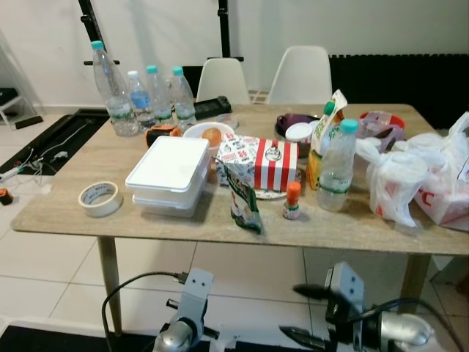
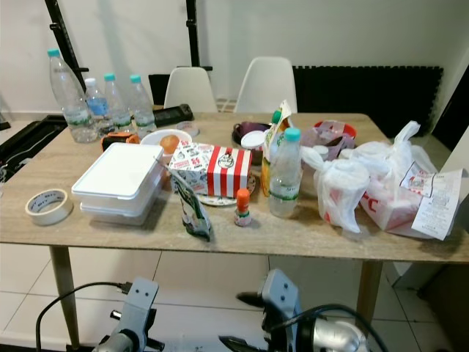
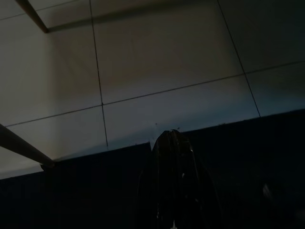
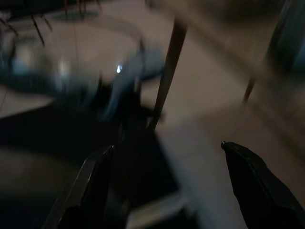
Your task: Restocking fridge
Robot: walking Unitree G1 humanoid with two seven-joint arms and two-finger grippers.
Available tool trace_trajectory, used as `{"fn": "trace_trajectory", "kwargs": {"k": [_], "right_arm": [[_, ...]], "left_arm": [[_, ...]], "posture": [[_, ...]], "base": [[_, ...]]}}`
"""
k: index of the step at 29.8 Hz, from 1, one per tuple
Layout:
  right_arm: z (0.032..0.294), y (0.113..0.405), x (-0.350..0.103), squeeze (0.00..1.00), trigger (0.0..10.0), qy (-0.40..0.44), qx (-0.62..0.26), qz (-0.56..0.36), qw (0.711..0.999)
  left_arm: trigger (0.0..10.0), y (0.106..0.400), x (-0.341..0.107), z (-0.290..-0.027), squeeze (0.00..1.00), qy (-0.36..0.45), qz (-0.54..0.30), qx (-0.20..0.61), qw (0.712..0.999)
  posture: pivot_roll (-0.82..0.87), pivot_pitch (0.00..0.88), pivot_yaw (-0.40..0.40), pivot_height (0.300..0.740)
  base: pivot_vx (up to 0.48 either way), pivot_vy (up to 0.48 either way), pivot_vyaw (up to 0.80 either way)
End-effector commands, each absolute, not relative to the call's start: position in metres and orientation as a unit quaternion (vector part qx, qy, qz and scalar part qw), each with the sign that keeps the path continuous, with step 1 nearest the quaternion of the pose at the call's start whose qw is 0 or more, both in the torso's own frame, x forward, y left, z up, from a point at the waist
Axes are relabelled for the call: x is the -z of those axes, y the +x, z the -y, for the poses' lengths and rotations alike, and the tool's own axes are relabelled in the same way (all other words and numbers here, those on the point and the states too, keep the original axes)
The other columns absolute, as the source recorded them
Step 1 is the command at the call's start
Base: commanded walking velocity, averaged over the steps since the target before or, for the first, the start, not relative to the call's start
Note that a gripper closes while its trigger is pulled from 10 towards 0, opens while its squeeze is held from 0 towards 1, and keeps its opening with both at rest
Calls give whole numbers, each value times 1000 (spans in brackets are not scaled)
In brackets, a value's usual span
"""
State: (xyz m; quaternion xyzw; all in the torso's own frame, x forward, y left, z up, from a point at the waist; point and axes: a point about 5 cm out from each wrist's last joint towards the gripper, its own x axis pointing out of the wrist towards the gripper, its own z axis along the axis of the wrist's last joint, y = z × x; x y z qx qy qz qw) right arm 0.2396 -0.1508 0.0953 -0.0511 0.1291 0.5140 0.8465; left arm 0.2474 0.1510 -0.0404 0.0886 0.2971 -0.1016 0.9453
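- The goods to restock sit on the worktop (image 1: 66,213): a clear water bottle (image 1: 337,167) with a teal cap stands toward the right of the front edge, an orange juice carton (image 1: 322,143) just behind it, a small hot-sauce bottle (image 1: 292,202) just beside it.
- Risk: the tall, smooth, light bottle may tip or slip if caught high, and could knock over the sauce bottle next to it.
- Two stacked white plastic boxes (image 1: 170,174) sit left of centre; the lids could bend under a hard squeeze.
- A green foil pouch (image 1: 242,194) stands near the front edge, limp and crinkly, and looks easy to sweep off.
- The red-striped cardboard box (image 1: 267,163) sits at the middle; thin white plastic bags (image 1: 421,176) slump at the right end and could snag a finger.
- Four more bottles (image 1: 143,95) cluster at the far-left corner; a roll of tape (image 1: 100,198) lies near the front-left corner.
- The right gripper (image 4: 167,183) hangs just in front of the worktop's front edge, slightly above it, with its jaws spread wide and empty; lowered carelessly, it could strike the edge from above.
- The left gripper (image 3: 174,191) hangs idle over the tiled floor (image 3: 157,57), jaws pressed together, holding nothing.
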Motion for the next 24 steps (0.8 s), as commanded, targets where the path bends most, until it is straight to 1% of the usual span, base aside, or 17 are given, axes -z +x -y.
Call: {"fn": "trace_trajectory", "kwargs": {"k": [1,2,3,5,6,7,8,9,12,16,18,20,21,22,23,24], "right_arm": [[149,256,-113,0,10000,-55,-470,-81,877],[149,256,-113,0,10000,-55,-470,-81,877],[142,277,-132,0,10000,-54,-412,-36,909],[142,277,-132,0,10000,-54,-412,-36,909],[138,287,-139,114,10000,-47,-383,-24,922],[134,293,-145,412,10000,-36,-368,-15,929],[129,298,-150,1000,10000,-25,-353,-8,935],[129,298,-150,1000,10000,-25,-353,-8,935],[117,307,-152,1000,10000,-27,-345,-6,938],[115,313,-150,1000,10000,-50,-325,-3,944],[116,321,-145,1000,10000,-76,-278,1,957],[121,328,-139,1000,10000,-81,-225,-5,971],[124,332,-137,753,10000,-80,-199,-8,977],[124,332,-137,753,10000,-80,-199,-8,977],[126,334,-137,463,10000,-79,-179,-7,981],[130,340,-138,0,10000,-69,-139,-1,988]], "left_arm": [[10000,245,41,-151,0,83,-289,102,948],[10000,245,41,-151,0,83,-289,102,948],[10000,247,38,-148,0,85,-275,116,951],[10000,247,38,-148,0,85,-275,116,951],[10000,247,36,-143,0,84,-262,134,952],[10000,248,34,-139,0,84,-250,151,952],[10000,248,31,-135,0,86,-237,169,953],[10000,248,31,-135,0,86,-237,169,953],[10000,251,25,-128,0,89,-208,197,954],[10000,252,21,-127,0,86,-194,206,955],[10000,254,13,-124,0,83,-161,222,958],[10000,257,3,-121,0,79,-130,238,959],[10000,258,-1,-120,0,78,-119,245,959],[10000,258,-1,-120,0,78,-119,245,959],[10000,259,-4,-118,0,77,-111,250,959],[10000,260,-7,-117,0,77,-101,255,959]], "posture": [[-57,25,35,740],[-57,25,35,740],[-56,28,36,740],[-56,28,36,740],[-56,30,37,740],[-52,32,36,740],[-48,33,33,740],[-48,33,33,740],[-40,36,25,740],[-36,36,21,740],[-36,37,21,740],[-29,38,18,740],[-26,39,18,740],[-26,39,18,740],[-26,39,18,740],[-26,40,19,740]], "base": [[0,0,0],[0,0,0],[0,0,0],[0,0,0],[0,0,0],[0,0,0],[0,0,0],[0,0,0],[0,0,0],[0,0,0],[0,0,0],[0,0,0],[0,0,0],[0,0,0],[0,0,0],[0,0,0]]}}
